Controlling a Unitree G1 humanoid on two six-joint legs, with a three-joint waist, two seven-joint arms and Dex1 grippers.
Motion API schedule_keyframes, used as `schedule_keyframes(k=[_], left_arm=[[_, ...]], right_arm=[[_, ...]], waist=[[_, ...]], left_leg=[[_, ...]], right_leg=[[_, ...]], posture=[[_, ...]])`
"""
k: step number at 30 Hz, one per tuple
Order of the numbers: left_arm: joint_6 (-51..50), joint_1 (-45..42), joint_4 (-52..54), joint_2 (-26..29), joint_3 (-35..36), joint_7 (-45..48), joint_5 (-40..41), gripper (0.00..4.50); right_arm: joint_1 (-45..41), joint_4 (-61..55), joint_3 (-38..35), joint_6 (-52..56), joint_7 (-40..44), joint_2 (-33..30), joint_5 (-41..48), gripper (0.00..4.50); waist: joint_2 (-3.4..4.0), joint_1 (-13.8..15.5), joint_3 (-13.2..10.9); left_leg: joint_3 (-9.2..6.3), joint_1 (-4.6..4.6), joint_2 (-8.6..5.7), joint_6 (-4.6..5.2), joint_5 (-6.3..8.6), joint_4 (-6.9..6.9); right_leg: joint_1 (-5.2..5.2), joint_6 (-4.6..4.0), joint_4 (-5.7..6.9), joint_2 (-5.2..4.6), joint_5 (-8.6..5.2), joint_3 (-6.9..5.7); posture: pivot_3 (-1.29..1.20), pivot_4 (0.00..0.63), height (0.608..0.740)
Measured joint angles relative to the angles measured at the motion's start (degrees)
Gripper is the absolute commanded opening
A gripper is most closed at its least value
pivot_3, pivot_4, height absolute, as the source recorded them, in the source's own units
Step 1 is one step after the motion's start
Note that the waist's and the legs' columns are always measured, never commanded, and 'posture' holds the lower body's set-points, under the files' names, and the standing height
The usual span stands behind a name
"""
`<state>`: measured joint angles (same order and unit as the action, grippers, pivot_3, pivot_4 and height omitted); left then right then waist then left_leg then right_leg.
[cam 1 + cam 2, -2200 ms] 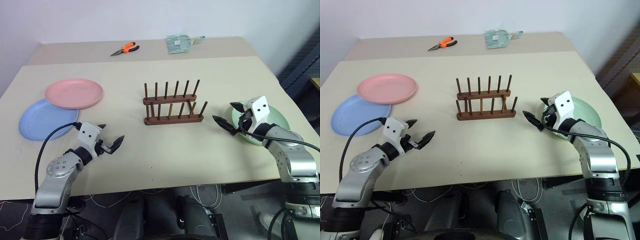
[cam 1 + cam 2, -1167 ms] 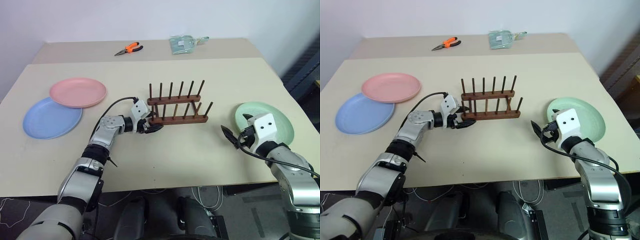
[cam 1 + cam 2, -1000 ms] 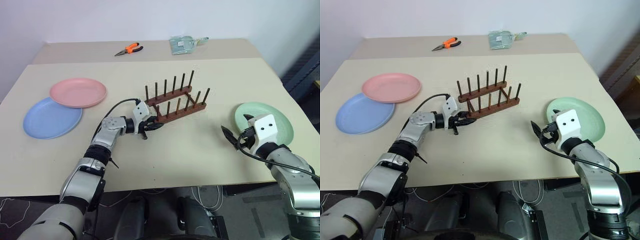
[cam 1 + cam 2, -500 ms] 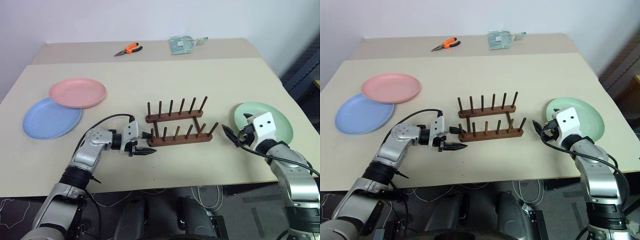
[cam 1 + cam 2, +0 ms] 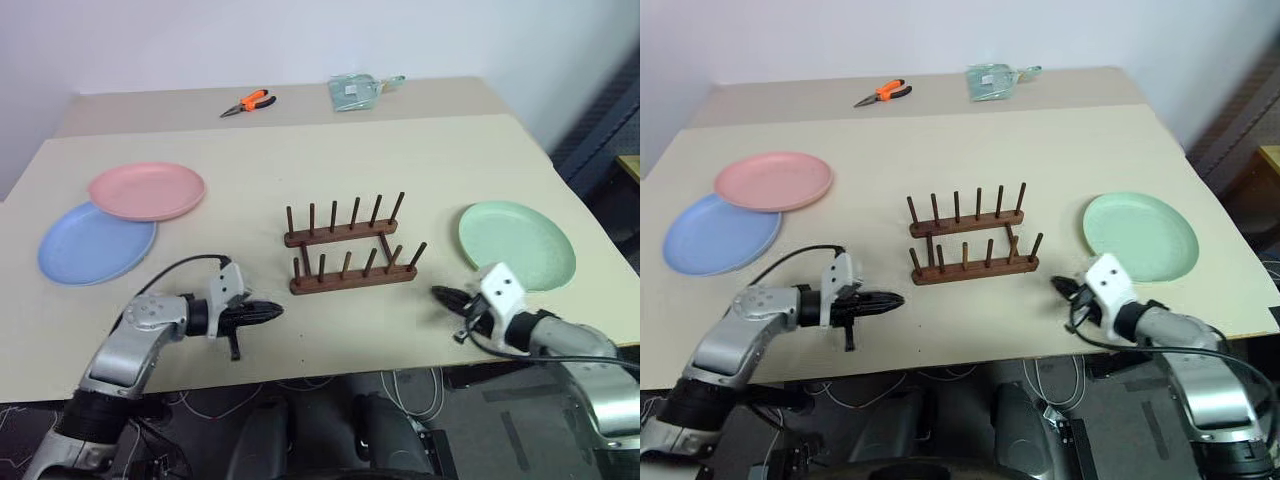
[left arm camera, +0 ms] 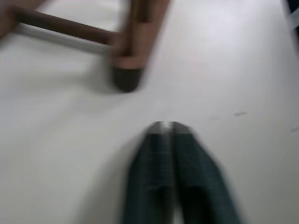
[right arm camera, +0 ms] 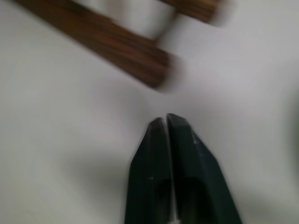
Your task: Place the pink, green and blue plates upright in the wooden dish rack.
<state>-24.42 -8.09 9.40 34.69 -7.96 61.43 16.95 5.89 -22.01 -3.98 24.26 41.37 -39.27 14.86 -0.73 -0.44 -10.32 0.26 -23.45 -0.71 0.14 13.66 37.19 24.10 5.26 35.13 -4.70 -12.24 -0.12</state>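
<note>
Seemingly empty: left tool [image 5: 272, 311] closed | rack [image 5: 351, 258] end blurred

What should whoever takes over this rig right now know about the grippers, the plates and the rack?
Left gripper: shut, empty, near the rack's left end.
Right gripper: shut, empty, near its right end.
Wooden dish rack: mid-table, no plates in it.
Pink plate lies flat at far left, overlapping the blue plate; green plate lies flat at right.
Done: none racked.
Left: stand all three plates upright in the rack.

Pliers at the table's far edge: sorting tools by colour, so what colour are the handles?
Orange handles on the pliers, clearest in the left eye view.
</note>
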Motion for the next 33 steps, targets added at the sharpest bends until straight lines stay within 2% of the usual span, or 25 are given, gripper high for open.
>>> schedule_keyframes(k=[6,13,16,22,25,27,30,32,33], left_arm=[[-2.1,-1.8,0.7,-6.5,-3.7,-5.9,-1.4,0.03],[7.5,-9.3,-12.6,-14.8,-4.6,-19.0,-7.6,0.03],[9.8,-12.2,-17.7,-16.1,-3.6,-22.4,-8.1,0.03],[12.8,-13.5,-21.4,-16.2,-2.2,-24.5,-8.8,0.03],[13.8,-13.0,-21.5,-15.6,-1.7,-25.4,-9.0,0.0],[13.7,-12.6,-21.1,-14.8,-1.1,-25.5,-9.0,0.0],[13.0,-10.0,-18.0,-13.2,1.1,-25.5,-8.0,0.92],[11.6,-7.8,-15.8,-12.1,4.0,-26.3,-6.8,1.92],[10.7,-7.3,-15.2,-12.0,5.6,-27.2,-6.2,2.32]], right_arm=[[-6.3,2.4,7.5,1.3,-4.4,3.3,-5.4,0.0],[-17.5,15.3,11.5,-1.4,-13.6,9.8,-13.8,0.0],[-21.3,20.7,11.6,-2.9,-15.4,11.6,-15.1,0.0],[-24.4,25.8,11.6,-5.3,-16.4,12.8,-16.2,0.0],[-24.3,25.9,11.3,-5.7,-15.9,12.9,-15.8,0.8],[-23.7,25.1,10.3,-5.7,-14.7,12.9,-15.0,1.79],[-21.4,21.6,9.9,-5.4,-12.2,12.6,-13.7,3.34],[-20.1,18.5,10.3,-5.3,-10.2,12.0,-13.4,4.37],[-19.8,17.3,10.4,-5.2,-9.5,11.8,-13.3,4.5]], waist=[[-0.02,1.1,0.0],[-0.17,1.0,0.3],[-0.17,0.8,0.5],[-0.14,0.4,0.6],[-0.14,0.0,0.6],[-0.14,-0.4,0.6],[-0.13,-0.9,0.6],[-0.13,-0.9,0.6],[-0.13,-0.7,0.6]], left_leg=[[0.0,-0.06,-0.29,0.0,0.0,0.01],[-0.06,0.12,-0.35,0.0,0.0,0.12],[-0.08,0.15,-0.34,0.01,-0.01,0.06],[-0.08,0.21,-0.33,0.01,-0.01,0.04],[-0.1,0.22,-0.32,0.01,-0.01,0.03],[-0.1,0.25,-0.3,0.01,-0.01,0.0],[-0.09,0.27,-0.11,0.01,0.0,-0.1],[-0.09,0.22,0.0,0.01,0.0,-0.14],[-0.09,0.17,0.01,0.01,0.0,-0.14]], right_leg=[[0.0,0.05,-0.02,-0.23,-0.02,0.0],[-0.25,0.04,0.01,-0.26,0.0,-0.03],[-0.25,0.06,0.02,-0.2,0.0,-0.04],[-0.31,0.06,0.03,-0.19,0.0,-0.04],[-0.32,0.07,0.04,-0.19,0.0,-0.04],[-0.33,0.07,0.06,-0.17,0.0,-0.03],[-0.27,0.06,0.06,0.01,0.0,-0.02],[-0.12,0.07,0.15,0.09,0.02,-0.02],[-0.05,0.06,0.2,0.12,0.02,-0.02]], posture=[[0.0,0.15,0.738],[0.0,0.15,0.738],[0.0,0.15,0.738],[0.0,0.15,0.738],[0.0,0.15,0.738],[0.0,0.15,0.738],[0.0,0.15,0.738],[0.0,0.15,0.738],[0.0,0.15,0.738]])
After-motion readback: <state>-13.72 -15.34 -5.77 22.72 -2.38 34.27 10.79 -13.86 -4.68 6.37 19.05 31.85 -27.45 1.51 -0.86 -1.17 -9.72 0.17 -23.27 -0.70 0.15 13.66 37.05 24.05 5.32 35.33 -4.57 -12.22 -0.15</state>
